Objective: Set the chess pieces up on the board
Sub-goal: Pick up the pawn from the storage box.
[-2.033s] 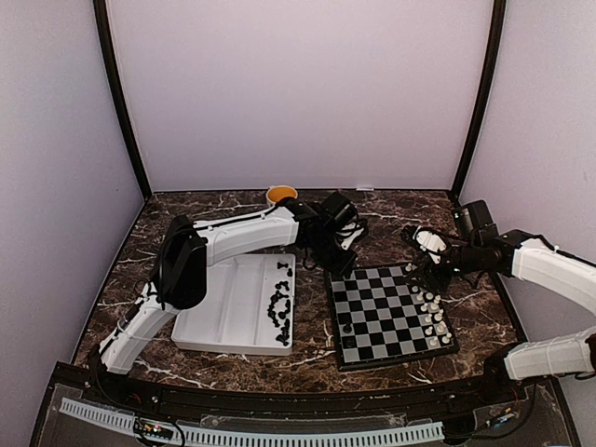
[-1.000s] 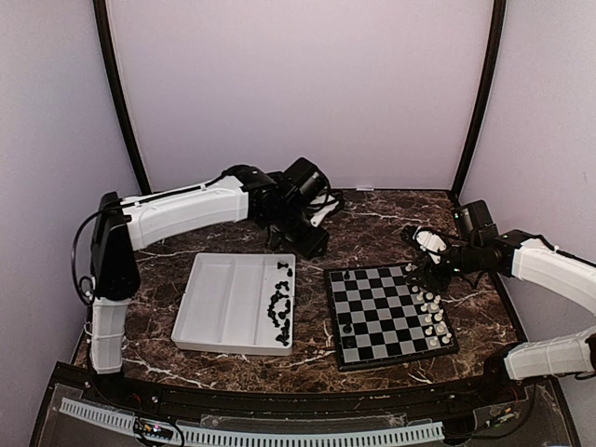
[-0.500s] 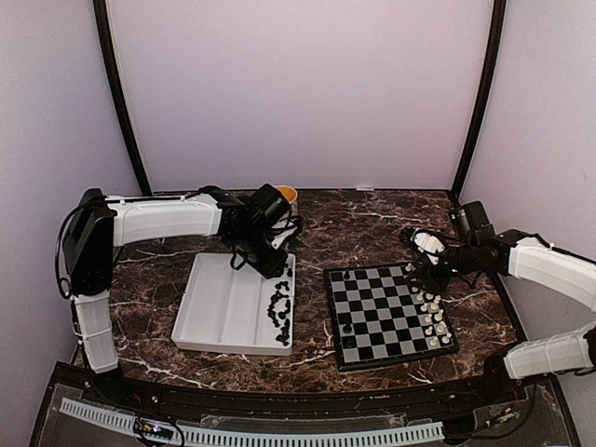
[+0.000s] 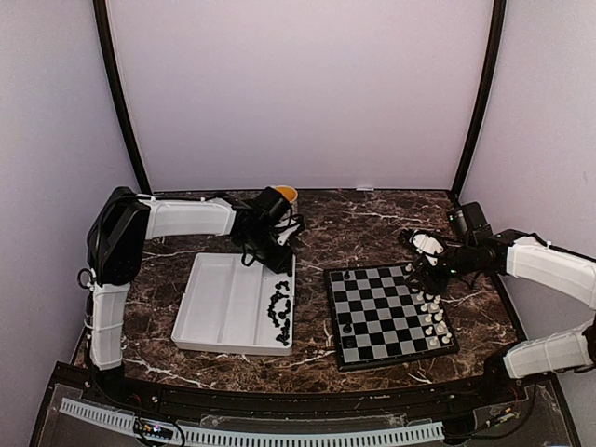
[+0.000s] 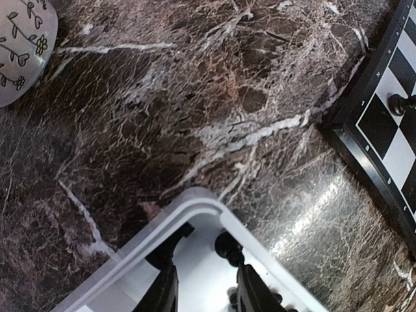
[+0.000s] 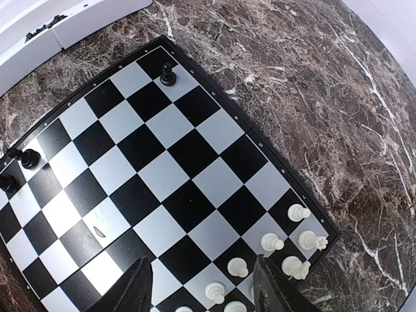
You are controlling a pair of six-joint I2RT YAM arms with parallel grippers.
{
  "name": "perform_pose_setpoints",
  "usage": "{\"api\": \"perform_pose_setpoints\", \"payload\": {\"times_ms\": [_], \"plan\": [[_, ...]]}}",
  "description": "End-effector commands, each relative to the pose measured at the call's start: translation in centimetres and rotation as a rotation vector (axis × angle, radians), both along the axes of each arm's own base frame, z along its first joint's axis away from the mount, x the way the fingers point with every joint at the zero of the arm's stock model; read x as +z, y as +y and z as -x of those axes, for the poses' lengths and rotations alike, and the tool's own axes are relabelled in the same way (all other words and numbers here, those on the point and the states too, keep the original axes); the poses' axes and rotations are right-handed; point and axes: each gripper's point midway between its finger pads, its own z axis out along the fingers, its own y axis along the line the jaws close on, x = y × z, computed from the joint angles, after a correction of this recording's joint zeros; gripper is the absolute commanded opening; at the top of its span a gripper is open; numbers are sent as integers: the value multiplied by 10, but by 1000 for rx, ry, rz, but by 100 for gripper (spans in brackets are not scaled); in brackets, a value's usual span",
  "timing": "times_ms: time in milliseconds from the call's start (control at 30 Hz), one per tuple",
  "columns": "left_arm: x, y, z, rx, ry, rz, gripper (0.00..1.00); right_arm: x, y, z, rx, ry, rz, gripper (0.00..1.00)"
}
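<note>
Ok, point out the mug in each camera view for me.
Top external: mug at the table's far edge, left of the board.
Left wrist: mug cropped in the top left corner; board at the right edge.
Right wrist: mug not in view; board fills the picture.
Shared landmark: the board.

L arm [image 4: 186, 218] & R arm [image 4: 549, 264] — white shell links w/ black joints; black cables [image 4: 296, 226] by L wrist; fingers [image 5: 164, 294] black.
</note>
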Motion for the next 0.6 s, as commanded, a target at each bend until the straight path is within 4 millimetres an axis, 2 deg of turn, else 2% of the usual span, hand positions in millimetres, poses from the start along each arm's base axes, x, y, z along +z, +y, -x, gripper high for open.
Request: {"api": "perform_pose_setpoints", "payload": {"times_ms": [0,200,567], "plan": [[15,-21,-13,-32,-32,70,32,-3,-1,-4,-11,-3,0,55],[6,-26,-11,-41,-7,83,30,-5,0,-3,-7,6,-2,55],[-3,-31,-9,-53,17,102,20,-7,0,-4,-9,12,2,55]]}}
